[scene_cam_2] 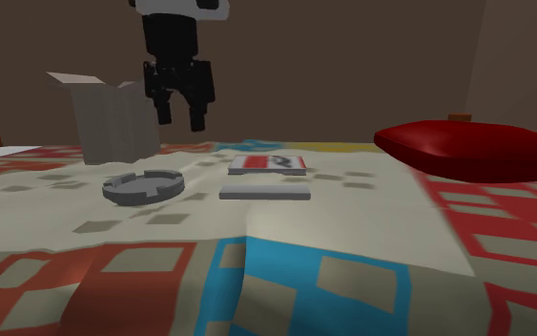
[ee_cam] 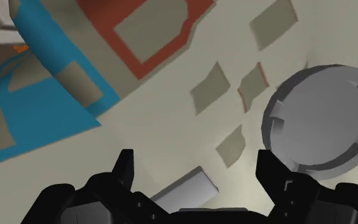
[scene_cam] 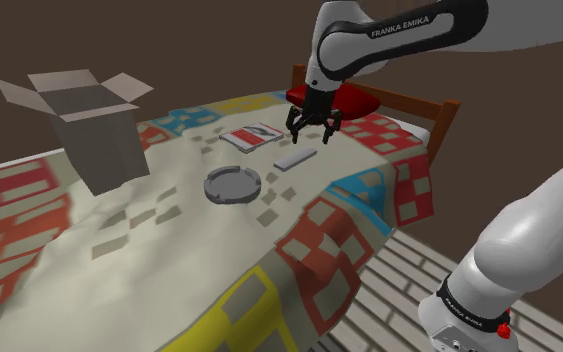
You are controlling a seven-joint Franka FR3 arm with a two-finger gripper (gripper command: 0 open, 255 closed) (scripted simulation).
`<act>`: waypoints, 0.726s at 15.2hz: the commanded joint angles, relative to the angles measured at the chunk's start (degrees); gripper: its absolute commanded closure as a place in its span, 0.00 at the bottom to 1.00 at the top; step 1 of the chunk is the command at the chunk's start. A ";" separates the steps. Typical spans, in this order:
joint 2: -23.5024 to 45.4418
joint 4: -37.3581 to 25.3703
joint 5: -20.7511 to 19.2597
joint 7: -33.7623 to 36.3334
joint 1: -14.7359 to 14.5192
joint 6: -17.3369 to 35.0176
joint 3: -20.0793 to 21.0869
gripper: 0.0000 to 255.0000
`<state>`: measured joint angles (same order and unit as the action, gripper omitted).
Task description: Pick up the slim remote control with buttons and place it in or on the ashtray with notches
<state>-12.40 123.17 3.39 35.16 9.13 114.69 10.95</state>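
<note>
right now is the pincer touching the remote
Apart: in the second exterior view the open pincer hangs in the air, a clear gap from the grey remote.

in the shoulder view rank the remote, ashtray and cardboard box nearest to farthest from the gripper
1. remote: just below the open gripper.
2. ashtray: farther toward the view's left, mid-bed.
3. cardboard box: far left, well beyond the ashtray.

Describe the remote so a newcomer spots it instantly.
On the patchwork quilt, find the round grey notched ashtray. Beside it, under the open black pincer, lies a slim flat grey bar, the remote. Its neighbour, the red-and-white flat card, is wider and coloured.
</note>
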 commanded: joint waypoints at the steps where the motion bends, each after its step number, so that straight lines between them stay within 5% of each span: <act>1: 4.45 -2.85 -1.16 4.56 1.09 1.10 0.19 0.00; 11: 24.82 -18.15 -6.04 24.75 3.46 3.43 -2.44 0.00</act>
<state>9.92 107.41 -2.18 57.70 12.54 118.29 8.93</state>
